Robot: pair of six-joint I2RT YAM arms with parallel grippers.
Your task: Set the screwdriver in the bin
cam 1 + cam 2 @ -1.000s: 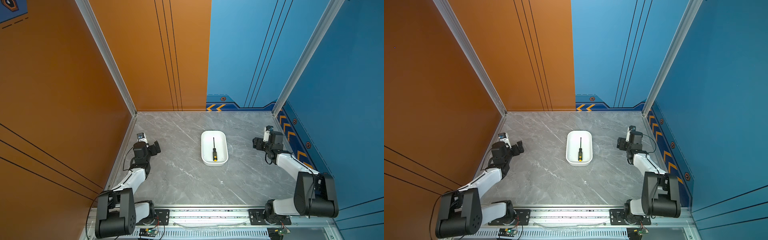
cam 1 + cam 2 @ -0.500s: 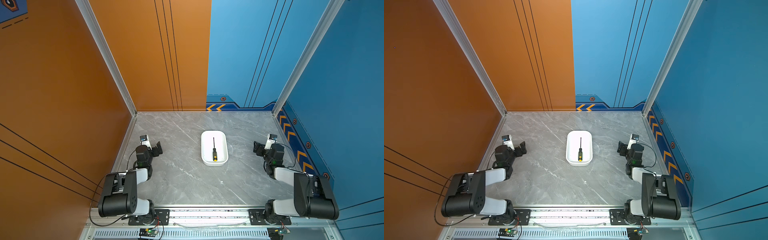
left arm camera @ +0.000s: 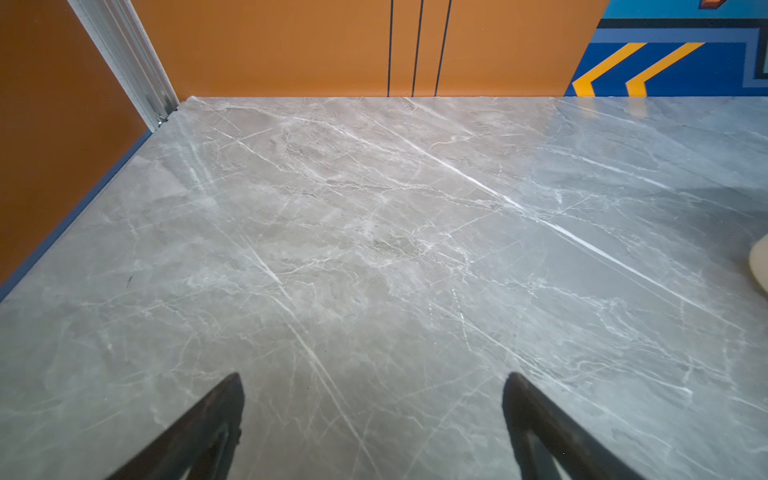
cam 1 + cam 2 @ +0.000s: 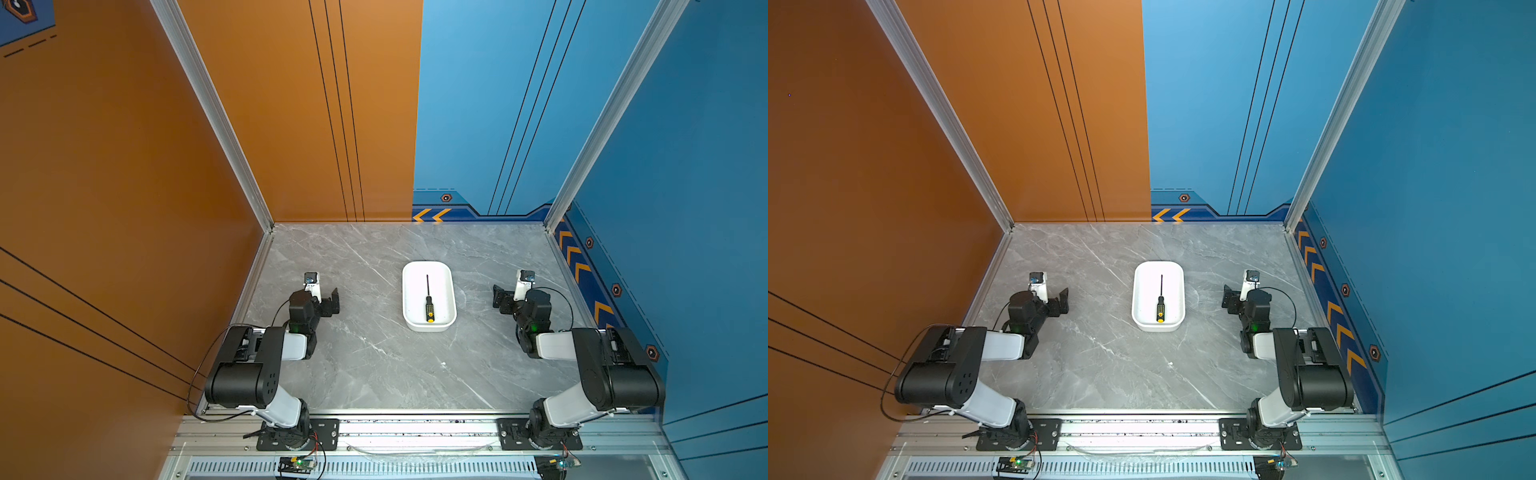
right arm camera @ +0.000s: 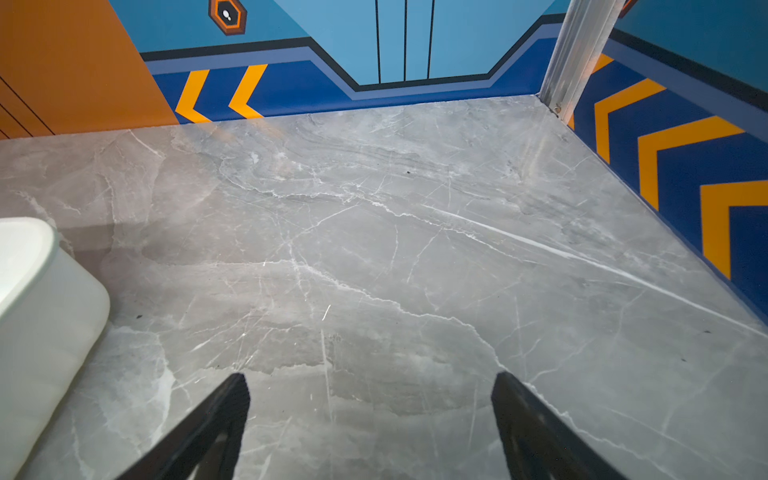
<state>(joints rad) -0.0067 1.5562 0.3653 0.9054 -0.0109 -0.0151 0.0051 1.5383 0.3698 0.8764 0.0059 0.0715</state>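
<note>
A small black-shafted screwdriver with a black-and-yellow handle lies inside the shallow white rectangular plastic bin mid-way across the grey marble worktop, its yellow cap at the near end. The left gripper and right gripper flank the bin, well apart from it, with their jaws spread wide over the worktop.

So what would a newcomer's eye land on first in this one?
The white bin in the middle of the grey marble table, with the black-and-yellow screwdriver lying lengthwise inside it. To either side, the left gripper and right gripper sit low, well clear of it, open and empty.
</note>
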